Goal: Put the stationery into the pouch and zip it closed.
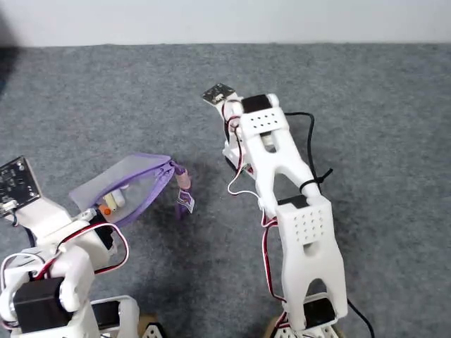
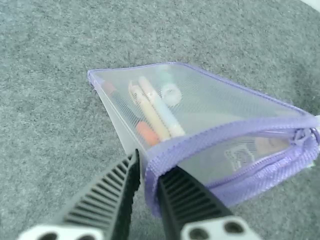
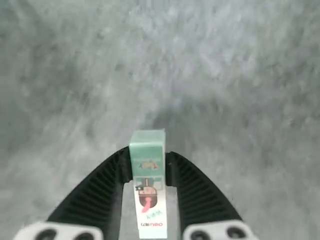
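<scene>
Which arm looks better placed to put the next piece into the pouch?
Right. The right gripper is shut on a small green-and-white block, while the left gripper pinches the edge of the clear purple-trimmed mesh pouch.

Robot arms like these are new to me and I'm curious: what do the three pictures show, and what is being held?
Two small white robot arms sit side by side on a grey felt-like surface. The high view looks down on both. Each of the other pictures comes from a camera on one arm's wrist, looking along its black gripper. The left gripper pinches the edge of a purple mesh pouch, which has pens inside. The right gripper holds a small green box, perhaps an eraser.
</scene>
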`<state>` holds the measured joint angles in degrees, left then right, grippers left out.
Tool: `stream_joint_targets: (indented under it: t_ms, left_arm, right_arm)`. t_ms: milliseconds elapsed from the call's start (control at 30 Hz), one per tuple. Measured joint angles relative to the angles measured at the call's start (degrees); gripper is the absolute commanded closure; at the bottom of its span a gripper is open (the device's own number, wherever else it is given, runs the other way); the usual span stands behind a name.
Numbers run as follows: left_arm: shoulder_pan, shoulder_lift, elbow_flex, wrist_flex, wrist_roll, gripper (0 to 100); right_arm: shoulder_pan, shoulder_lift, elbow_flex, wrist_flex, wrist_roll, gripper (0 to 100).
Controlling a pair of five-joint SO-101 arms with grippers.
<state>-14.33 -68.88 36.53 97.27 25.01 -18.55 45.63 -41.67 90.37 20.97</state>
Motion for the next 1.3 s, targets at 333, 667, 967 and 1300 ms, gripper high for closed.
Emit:
stream_joint_targets:
  t_ms: [333, 667, 967, 1300]
  left_arm:
    - [-0.09, 5.71, -5.27, 2.02, 0.18, 99]
    - [-0.09, 17.32, -15.65, 2.11, 0.35, 99]
    - [-0.26, 18.37, -16.0, 2.11, 0.35, 99]
    - [-0.26, 18.37, -16.0, 2.02, 0.35, 99]
  right_arm:
    - [-0.09, -17.41, 0.0, 9.93, -11.43, 99.1]
    - [-7.3, -45.63, 11.08, 10.02, -18.64, 99.1]
    - [-25.67, -72.18, 30.15, -5.19, -35.16, 99.1]
    - [-33.32, -88.97, 63.56, -50.99, -36.57, 99.1]
